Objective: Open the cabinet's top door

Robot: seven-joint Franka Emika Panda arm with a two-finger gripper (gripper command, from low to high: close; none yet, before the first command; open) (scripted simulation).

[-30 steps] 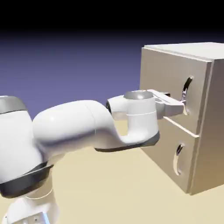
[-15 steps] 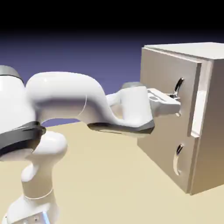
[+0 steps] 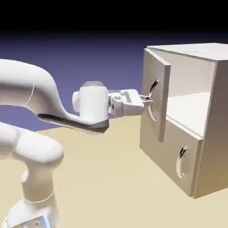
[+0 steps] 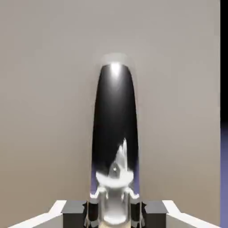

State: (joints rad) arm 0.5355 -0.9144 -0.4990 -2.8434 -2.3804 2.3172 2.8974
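Tool: the tool (image 3: pixel 146 100) is clenched on the handle (image 3: pixel 153 92) of the top door (image 3: pixel 156 95); in the hand view the fingertips (image 4: pixel 76 210) pinch the handle's (image 4: pixel 115 133) dark, shiny bar from both sides
Top door: swung partly out from the cabinet (image 3: pixel 209 133); it hangs upright, edge toward the camera, its face toward the arm
Handle: long axis vertical, bowed out from the panel
Cabinet: on the tabletop (image 3: pixel 111 187), at the exterior view's right; pale interior shows behind the door; lower panel (image 3: pixel 178 160) shut

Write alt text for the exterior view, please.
White robot arm's two-finger gripper is shut on the curved silver handle of the beige-grey cabinet's upper door panel, swung partly open, exposing a pale interior.
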